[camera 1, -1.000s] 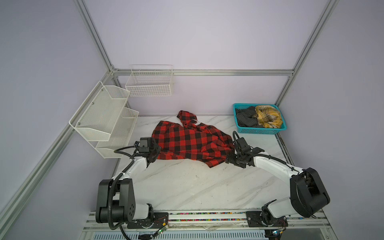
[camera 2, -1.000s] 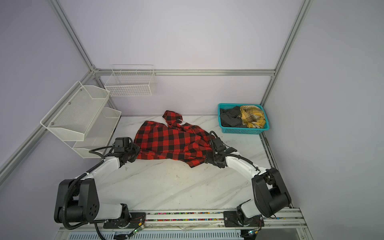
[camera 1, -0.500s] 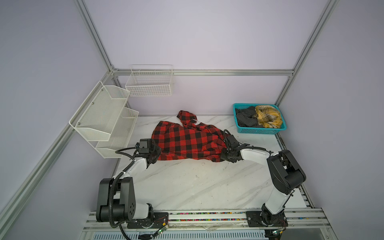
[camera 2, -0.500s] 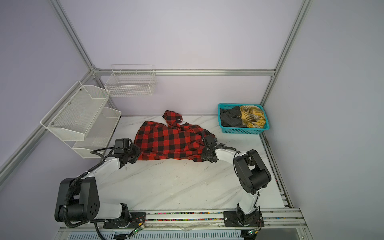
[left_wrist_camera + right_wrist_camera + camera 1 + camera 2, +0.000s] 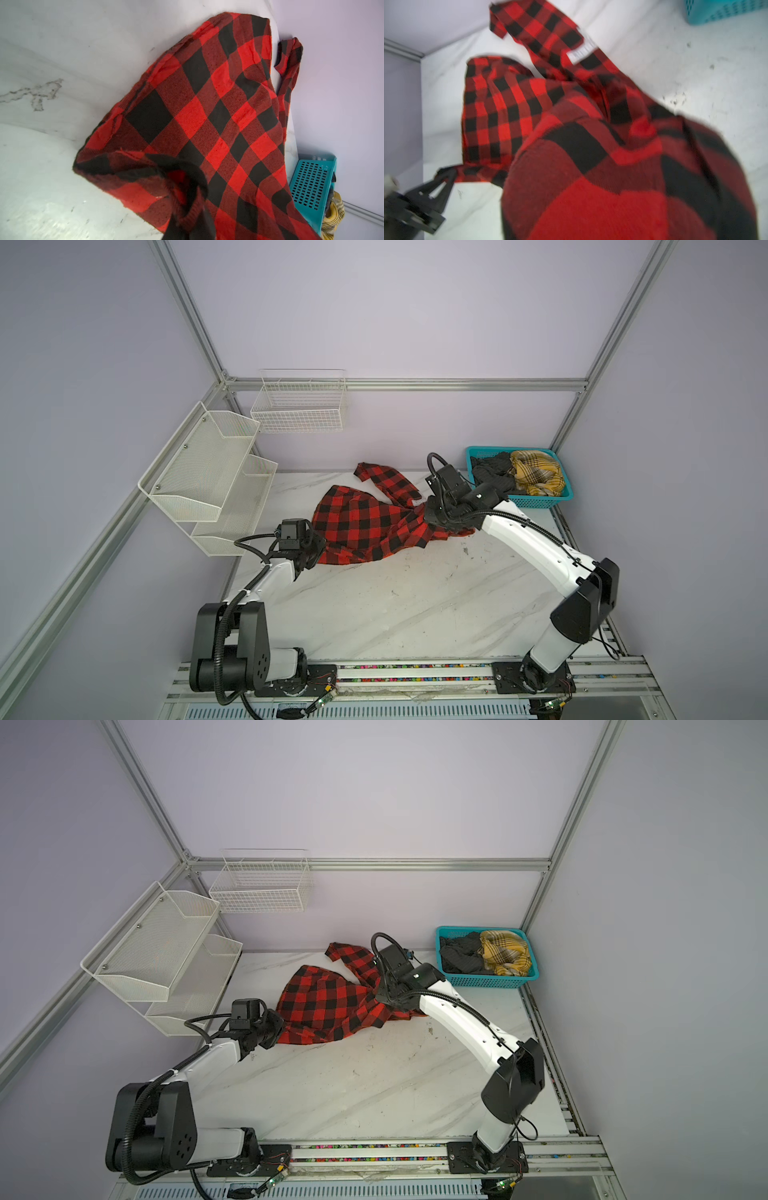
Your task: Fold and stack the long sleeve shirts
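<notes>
Now left tool point(image 5: 319, 554), right tool point(image 5: 430, 517) pinch red-check shirt point(image 5: 360, 526) edges; front table point(image 5: 395, 605) open

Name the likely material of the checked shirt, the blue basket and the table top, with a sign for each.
Checked shirt: matt woven cloth, perhaps flannel; diagonal weave lines, soft folds.
Blue basket: moulded plastic, likely; evenly perforated wall.
Table top: smooth, grey-veined marble look; stone or laminate cannot be told.
</notes>
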`<state>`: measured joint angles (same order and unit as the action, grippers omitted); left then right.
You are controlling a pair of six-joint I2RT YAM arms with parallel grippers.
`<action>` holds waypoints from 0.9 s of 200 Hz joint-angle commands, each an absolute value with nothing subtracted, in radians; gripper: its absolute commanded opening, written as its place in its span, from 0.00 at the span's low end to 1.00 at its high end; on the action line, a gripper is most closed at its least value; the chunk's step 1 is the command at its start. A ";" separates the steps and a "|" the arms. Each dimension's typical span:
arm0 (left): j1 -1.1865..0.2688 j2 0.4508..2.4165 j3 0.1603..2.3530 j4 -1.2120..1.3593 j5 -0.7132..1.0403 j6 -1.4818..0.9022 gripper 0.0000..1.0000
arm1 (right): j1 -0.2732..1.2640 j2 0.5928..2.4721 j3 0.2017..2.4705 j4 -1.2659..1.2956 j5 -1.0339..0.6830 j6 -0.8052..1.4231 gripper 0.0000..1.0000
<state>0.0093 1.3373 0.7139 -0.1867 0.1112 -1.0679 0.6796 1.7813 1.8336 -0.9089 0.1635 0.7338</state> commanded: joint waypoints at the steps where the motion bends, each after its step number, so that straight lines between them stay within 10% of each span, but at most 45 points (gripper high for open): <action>1: -0.011 1.294 0.700 -0.229 0.053 -1.007 0.00 | 0.644 2.114 2.124 -1.010 0.169 0.664 0.00; 21: -0.009 1.298 0.716 -0.297 0.040 -1.010 0.00 | 0.588 2.485 2.612 -1.071 0.090 0.618 0.48; 42: -0.010 1.287 0.739 -0.328 0.029 -1.029 0.00 | 0.519 2.700 2.932 -1.077 0.003 0.593 0.53; 100: -0.014 1.367 0.861 -0.347 0.010 -1.043 0.00 | 0.550 1.909 1.619 -0.511 -0.015 0.433 0.71; 180: -0.010 1.394 0.823 -0.298 0.042 -1.021 0.00 | 0.862 2.027 1.544 -0.600 0.122 0.452 0.73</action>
